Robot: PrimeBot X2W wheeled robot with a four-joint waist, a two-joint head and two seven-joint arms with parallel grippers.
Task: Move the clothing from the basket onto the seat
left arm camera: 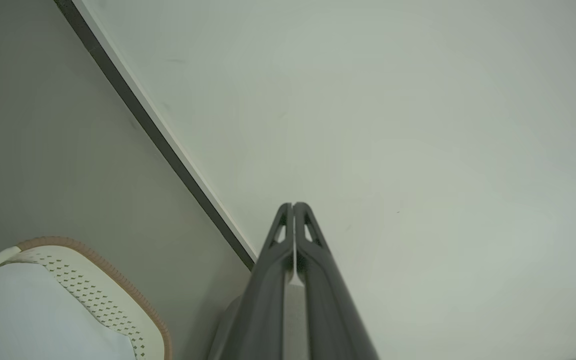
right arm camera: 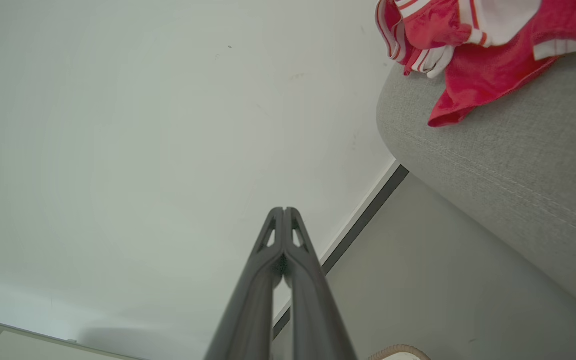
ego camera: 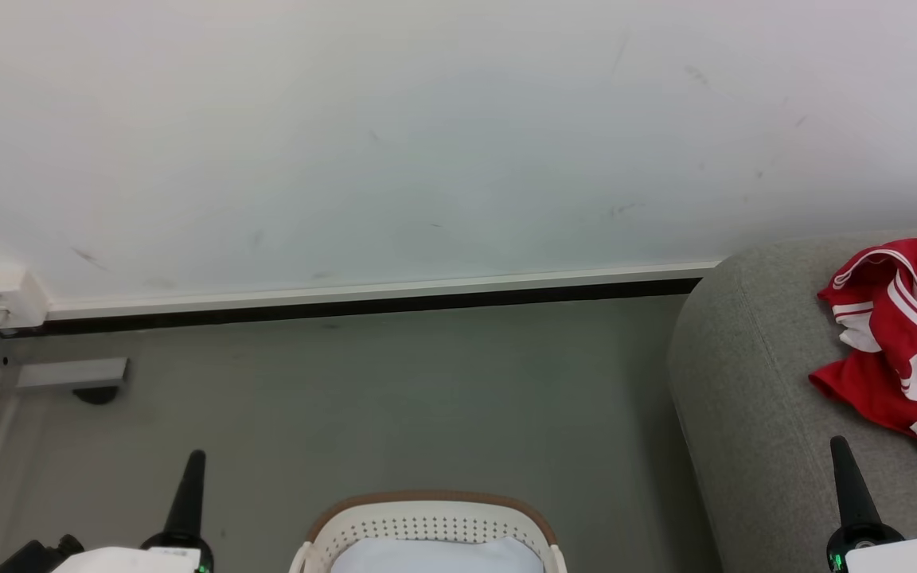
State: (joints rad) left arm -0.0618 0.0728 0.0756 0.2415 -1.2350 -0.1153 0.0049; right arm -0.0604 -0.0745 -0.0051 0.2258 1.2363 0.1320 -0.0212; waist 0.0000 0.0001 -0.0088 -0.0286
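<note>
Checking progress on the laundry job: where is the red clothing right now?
In the head view the red clothing lies crumpled on the grey seat at the far right, just beyond the right pincer.

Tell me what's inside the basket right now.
Inside the basket, a pale whitish layer that looks like cloth spans the visible part. Anything beneath it is covered, and the basket's near half is cut off.

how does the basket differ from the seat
The basket is cream plastic with small holes and a brown rim; the seat is grey woven fabric. The seat looks much bigger. Red clothing lies on the seat; the basket holds something pale. Both have rounded corners.
</note>
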